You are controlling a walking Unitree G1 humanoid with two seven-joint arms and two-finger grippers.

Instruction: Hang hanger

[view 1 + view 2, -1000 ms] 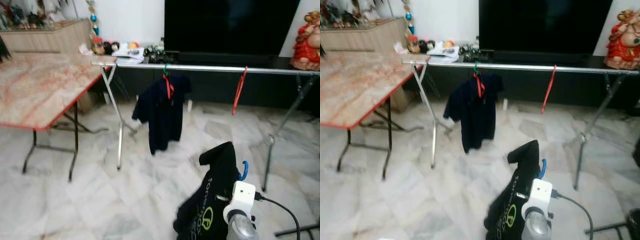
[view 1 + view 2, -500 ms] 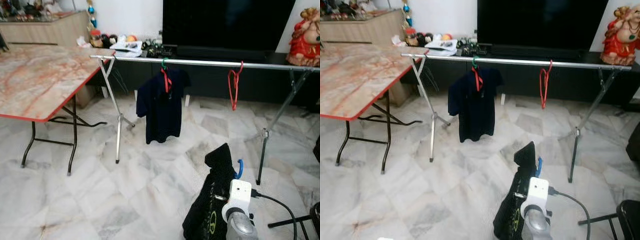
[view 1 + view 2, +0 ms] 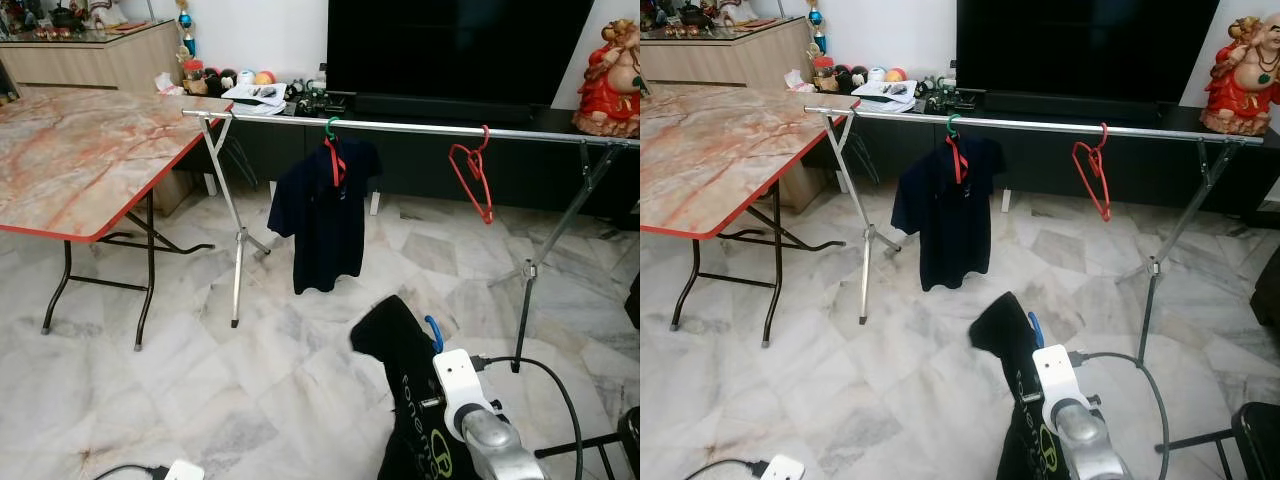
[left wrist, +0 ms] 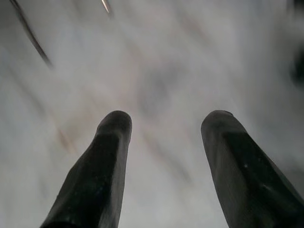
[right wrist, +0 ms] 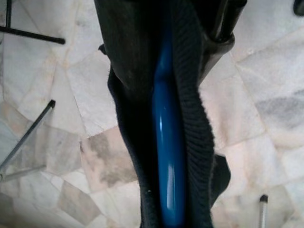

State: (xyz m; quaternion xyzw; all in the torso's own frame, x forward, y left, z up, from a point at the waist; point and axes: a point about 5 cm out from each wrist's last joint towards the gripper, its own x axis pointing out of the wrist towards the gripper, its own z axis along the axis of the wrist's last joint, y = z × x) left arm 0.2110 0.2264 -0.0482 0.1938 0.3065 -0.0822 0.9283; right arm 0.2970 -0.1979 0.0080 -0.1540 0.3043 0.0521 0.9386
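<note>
Low at right, right pincer (image 5: pixel 190 42) clamps blue hanger (image 5: pixel 168 142) carrying black shirt (image 3: pixel 405 400); left pincer (image 4: pixel 164 137) spread, empty.

Blue hanger (image 5: pixel 168 156) wrapped in black knit garment (image 5: pixel 126 95), marble floor (image 5: pixel 266 99) beneath, thin metal legs nearby

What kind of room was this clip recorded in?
Most likely a home living room: a big dark television on a low cabinet, a marble tile floor, and a metal clothes rack with a navy shirt.
</note>
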